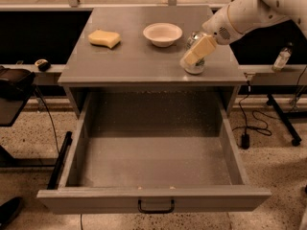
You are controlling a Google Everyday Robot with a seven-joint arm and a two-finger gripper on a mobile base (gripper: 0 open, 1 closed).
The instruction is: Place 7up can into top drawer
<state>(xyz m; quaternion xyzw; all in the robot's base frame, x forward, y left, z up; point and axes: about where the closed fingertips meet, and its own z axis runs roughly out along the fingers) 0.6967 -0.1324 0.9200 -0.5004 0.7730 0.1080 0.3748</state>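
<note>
Claw [193,57] low over the surface [134,61], right against the 7up can [195,69], its grip impossible to tell, white bowl [162,34] near the claw, top drawer [153,198] pulled open below it

Lab, robot pincer [197,56] over cabinet [139,59], floor cables [244,139]

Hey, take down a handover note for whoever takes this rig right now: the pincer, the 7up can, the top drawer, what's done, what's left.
Pincer: at the 7up can, crossing in front of it in the camera view; grasp not confirmed.
7up can: upright on the cabinet top, near its right front corner, right of the white bowl.
Top drawer: pulled open; the can is not in it.
Done: drawer open, pincer at the can.
Left: secure the grasp, lift the can, bring it down into the drawer, release.
</note>
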